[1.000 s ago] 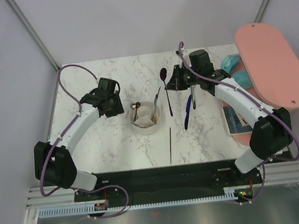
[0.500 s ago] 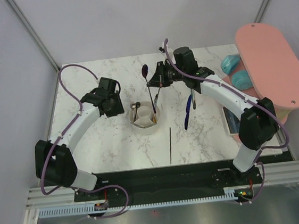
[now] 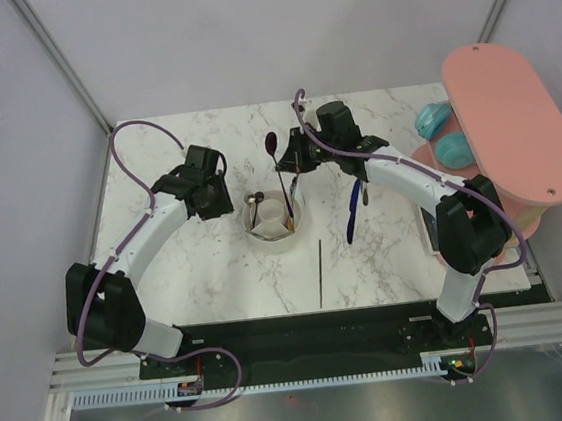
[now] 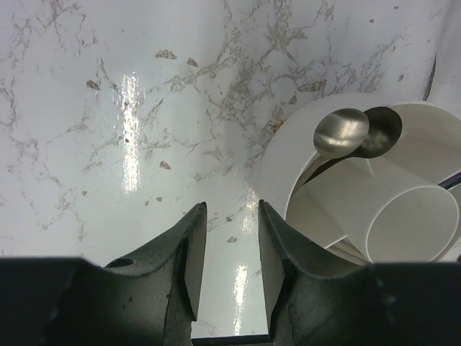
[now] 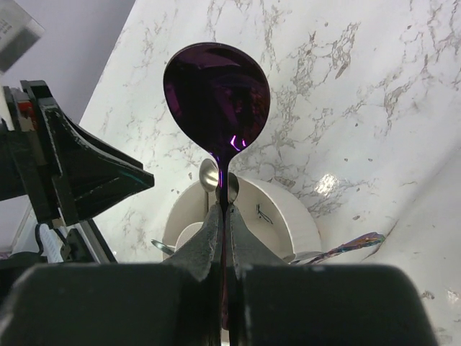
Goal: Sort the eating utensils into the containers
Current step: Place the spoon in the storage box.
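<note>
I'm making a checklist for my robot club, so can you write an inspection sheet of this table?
Surface: glossy white marble-patterned table.
Job's things: purple spoon held up; white round plastic divided holder with silver spoons inside; blue-handled utensil and thin dark stick on the table.
Clutter: pink oval board and teal objects at the right.
Grippers: left gripper open, empty, beside the holder; right gripper shut on the purple spoon.
Cables: purple cables, in loose loops.
Surroundings: plain pale walls.

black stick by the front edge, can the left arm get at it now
Probably yes: the left gripper is open and empty, and the black stick lies alone with nothing across it.
</note>
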Robot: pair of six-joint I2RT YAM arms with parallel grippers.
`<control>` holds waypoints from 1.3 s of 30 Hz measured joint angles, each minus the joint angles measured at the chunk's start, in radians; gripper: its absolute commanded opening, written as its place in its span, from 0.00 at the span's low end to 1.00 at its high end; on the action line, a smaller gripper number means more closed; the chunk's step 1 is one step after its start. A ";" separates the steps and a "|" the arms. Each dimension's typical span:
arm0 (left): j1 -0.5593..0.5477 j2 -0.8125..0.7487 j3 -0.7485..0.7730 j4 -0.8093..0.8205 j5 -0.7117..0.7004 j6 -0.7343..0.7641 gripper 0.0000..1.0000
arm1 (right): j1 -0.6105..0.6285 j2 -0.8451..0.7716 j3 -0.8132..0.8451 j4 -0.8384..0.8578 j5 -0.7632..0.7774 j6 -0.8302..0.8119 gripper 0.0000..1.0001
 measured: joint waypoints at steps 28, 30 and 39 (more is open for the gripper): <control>0.000 0.000 0.000 -0.011 0.030 0.031 0.40 | 0.048 -0.068 -0.332 0.282 0.127 -0.033 0.00; 0.000 0.000 0.000 -0.011 0.030 0.031 0.39 | 0.050 -0.084 -0.343 0.288 0.127 -0.032 0.00; 0.000 0.000 0.000 -0.010 0.030 0.031 0.39 | 0.080 -0.144 -0.391 0.294 0.131 -0.029 0.02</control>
